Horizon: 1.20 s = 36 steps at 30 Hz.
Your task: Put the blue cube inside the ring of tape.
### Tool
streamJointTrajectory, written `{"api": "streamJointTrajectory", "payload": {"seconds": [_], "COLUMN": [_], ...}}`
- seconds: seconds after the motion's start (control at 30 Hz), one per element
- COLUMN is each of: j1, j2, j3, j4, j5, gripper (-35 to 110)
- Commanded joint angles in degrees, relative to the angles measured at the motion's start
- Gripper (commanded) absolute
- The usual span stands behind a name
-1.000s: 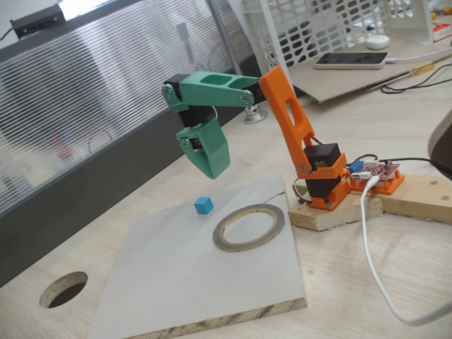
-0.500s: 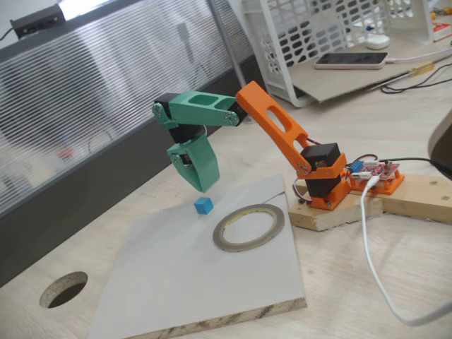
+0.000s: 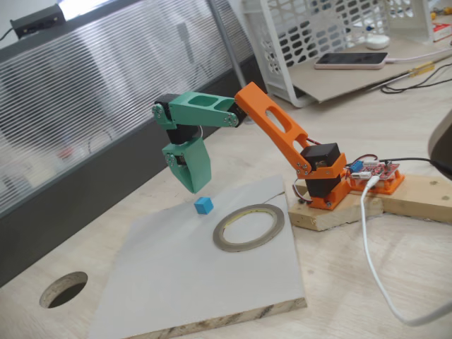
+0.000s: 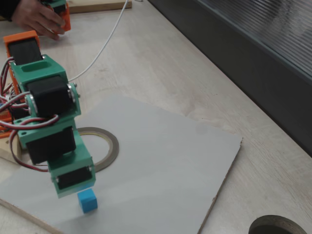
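The blue cube [image 3: 203,205] [image 4: 87,200] lies on the grey board, a short way left of the ring of tape [image 3: 248,227] in a fixed view. The ring lies flat with nothing inside it. In another fixed view the arm hides part of the ring's band [image 4: 110,146]. My green gripper [image 3: 193,188] [image 4: 73,190] points down and hangs just above the cube, slightly to its left and behind it. Its fingers look pressed together into one wedge, and they hold nothing and touch nothing.
The grey board [image 3: 198,282] lies on a wooden tabletop with a round hole [image 3: 63,289] [image 4: 278,226] cut through it. The arm's base stands on a wooden block [image 3: 332,215], beside a white cable [image 3: 374,261]. A white basket [image 3: 318,28] and a phone [image 3: 351,60] are at the back right.
The arm has reached forward and brought the gripper down and to the left, from a little higher up to just over the cube. Neither the cube nor the ring has moved.
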Motion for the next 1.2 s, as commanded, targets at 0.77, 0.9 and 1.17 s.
{"api": "streamJointTrajectory", "payload": {"seconds": [0.77, 0.9, 1.17], "j1": [-3.34, -5.45, -5.45], "j2": [1.76, 1.76, 1.76], "j3": [-0.62, -0.62, -0.62], "j4": [0.35, 0.35, 0.44], "j5": [0.7, 0.79, 0.44], "gripper": [0, 0, 0]}}
